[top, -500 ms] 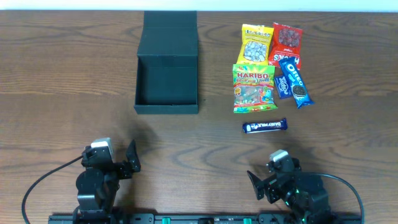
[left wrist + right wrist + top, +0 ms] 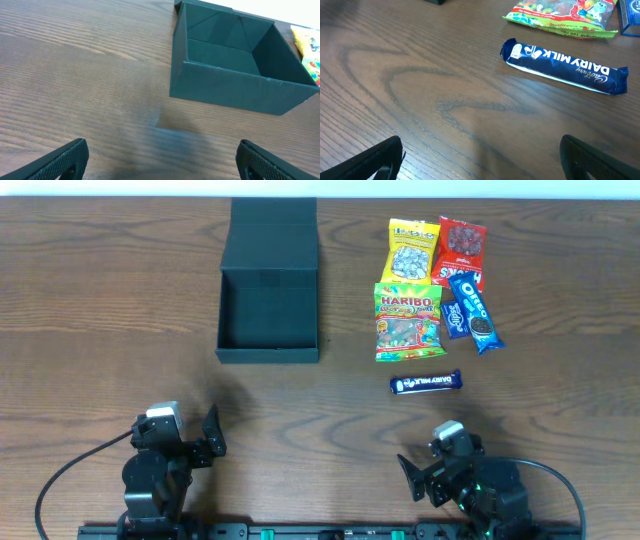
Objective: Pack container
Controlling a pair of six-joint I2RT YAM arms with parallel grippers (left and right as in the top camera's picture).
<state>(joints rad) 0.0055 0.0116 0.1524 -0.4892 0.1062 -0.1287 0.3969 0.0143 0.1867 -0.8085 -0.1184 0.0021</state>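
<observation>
The dark green-black container (image 2: 268,355) stands open and empty at the back left of the table, its flap lid (image 2: 273,232) laid back. It also shows in the left wrist view (image 2: 235,87). My left gripper (image 2: 212,435) is open and empty at the front left, well short of the container; its fingers show in the left wrist view (image 2: 162,160). My right gripper (image 2: 408,475) is open and empty at the front right, in the right wrist view (image 2: 482,157) too. A blue Dairy Milk bar (image 2: 426,383) lies ahead of it (image 2: 564,66).
Snack packets lie at the back right: a Haribo bag (image 2: 407,321), a yellow packet (image 2: 413,249), a red packet (image 2: 460,250), an Oreo pack (image 2: 474,311) and a small blue packet (image 2: 453,318). The Haribo bag's edge shows in the right wrist view (image 2: 560,14).
</observation>
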